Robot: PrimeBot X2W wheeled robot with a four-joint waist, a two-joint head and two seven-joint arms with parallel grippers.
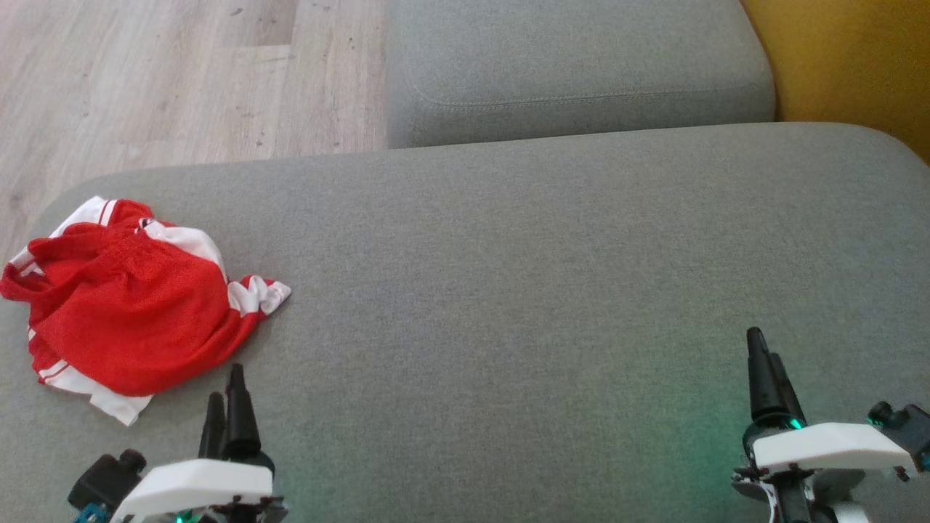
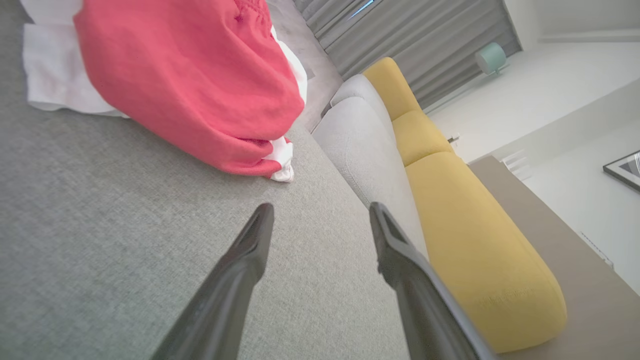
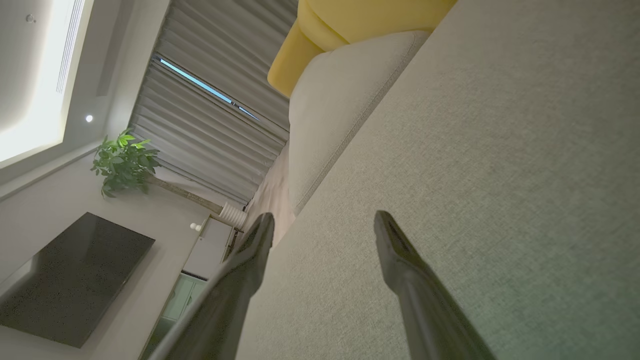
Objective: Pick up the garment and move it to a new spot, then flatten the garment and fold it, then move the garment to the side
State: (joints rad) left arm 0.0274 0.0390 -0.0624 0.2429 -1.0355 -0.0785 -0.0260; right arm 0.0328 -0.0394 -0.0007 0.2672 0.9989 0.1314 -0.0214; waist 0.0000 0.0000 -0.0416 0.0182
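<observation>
Red-and-white garment [image 1: 131, 312] lying crumpled on grey sofa [image 1: 545, 290], just ahead of left jaws and slightly to their left, untouched. Left jaws spread wide, empty, tips near the cloth's edge. Right jaws likewise spread and empty, garment well apart, far to their left.

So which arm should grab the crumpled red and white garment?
Left: its open left gripper sits just beside the crumpled red and white garment; the right gripper is far across the grey fabric cushion.
</observation>
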